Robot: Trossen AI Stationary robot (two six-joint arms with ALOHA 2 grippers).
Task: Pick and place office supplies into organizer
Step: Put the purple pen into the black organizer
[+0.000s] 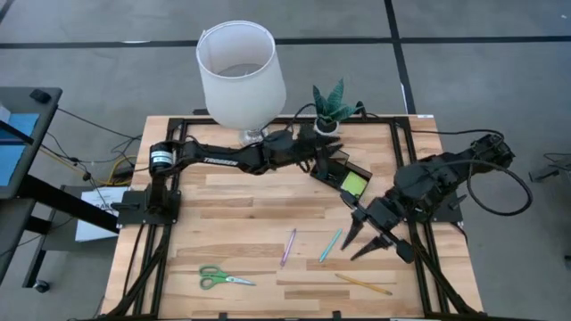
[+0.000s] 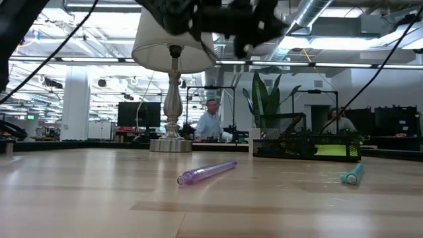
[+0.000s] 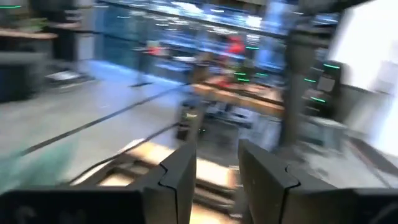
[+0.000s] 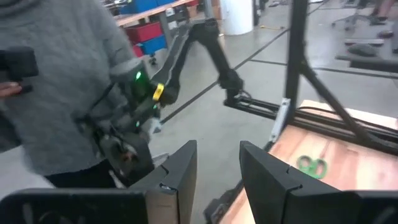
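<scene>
Nearest the front edge of the table, at about seven o'clock, lie the green-handled scissors (image 1: 222,279), and at about five o'clock the yellow pencil (image 1: 363,284). A little further in, just below the middle, the purple pen (image 1: 288,246) and the teal pen (image 1: 330,244) lie side by side but apart, both pointing roughly toward one o'clock. None of these four has been put away yet.

The right gripper (image 1: 368,238) hovers at about four o'clock, high above the table, its fingers parted and holding nothing — the wrist view shows clear air between them.

Further back, at about one o'clock, sits the black organizer (image 1: 335,166) with a lime sticky-note pad (image 1: 353,184) in its near compartment. The left gripper (image 3: 216,174) is above the organizer's back section; its fingers stand partly apart with nothing between them, and the arm is still swinging.

Beyond are the lamp (image 1: 241,76) at twelve o'clock and the small plant (image 1: 331,104) right behind the organizer.

To start this step well, I would swing the left gripper clear, then lower it to the purple pen — the plant leaves and lamp shade crowd that corner. The teal pen looks the natural next pick for the right arm: close across its slim barrel near the middle so it will not tip.
</scene>
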